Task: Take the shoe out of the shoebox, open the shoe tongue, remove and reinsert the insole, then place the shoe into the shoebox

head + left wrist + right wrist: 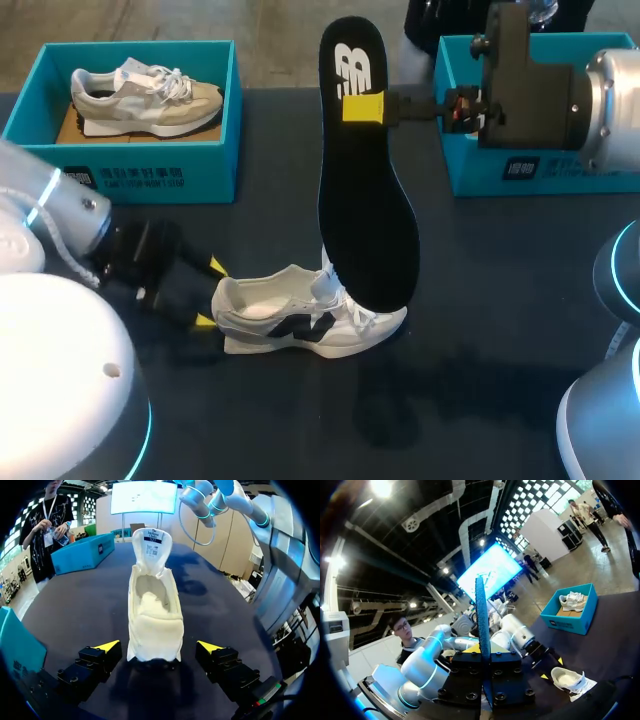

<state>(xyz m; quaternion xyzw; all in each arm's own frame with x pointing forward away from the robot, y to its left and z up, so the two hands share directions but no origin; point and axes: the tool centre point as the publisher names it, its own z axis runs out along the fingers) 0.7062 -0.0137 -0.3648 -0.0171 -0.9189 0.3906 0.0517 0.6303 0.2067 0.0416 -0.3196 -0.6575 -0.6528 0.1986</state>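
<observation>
Grip on the insole (368, 215) is a firm pinch near its logo end: the right gripper (362, 107) has its fingers pressed onto the two flat faces, and the right wrist view shows the black insole edge-on, rising straight out from between them. It hangs upright with the broad toe end down, high above the white shoe (300, 322), not touching it. The left gripper (210, 293) is spread wide with one yellow tip on either side of the heel, just beside it and holding nothing. The shoe stands on its sole on the table (480, 330), and from the left wrist view its tongue (152, 545) is pulled up and forward, leaving the mouth wide. The step in hand looks to be reinsertion. It should go best if the left fingers first close on the heel so the shoe cannot slide, and the right arm then tilts the insole to feed the toe end in under the tongue, flat along the floor of the shoe, letting go only once the heel end is seated without a fold. Behind the left arm, the left shoebox (140, 170) holds a second shoe (145, 95), beige and grey. The right shoebox (520, 170) sits behind the right arm, which hides its inside, so I cannot tell what it contains
</observation>
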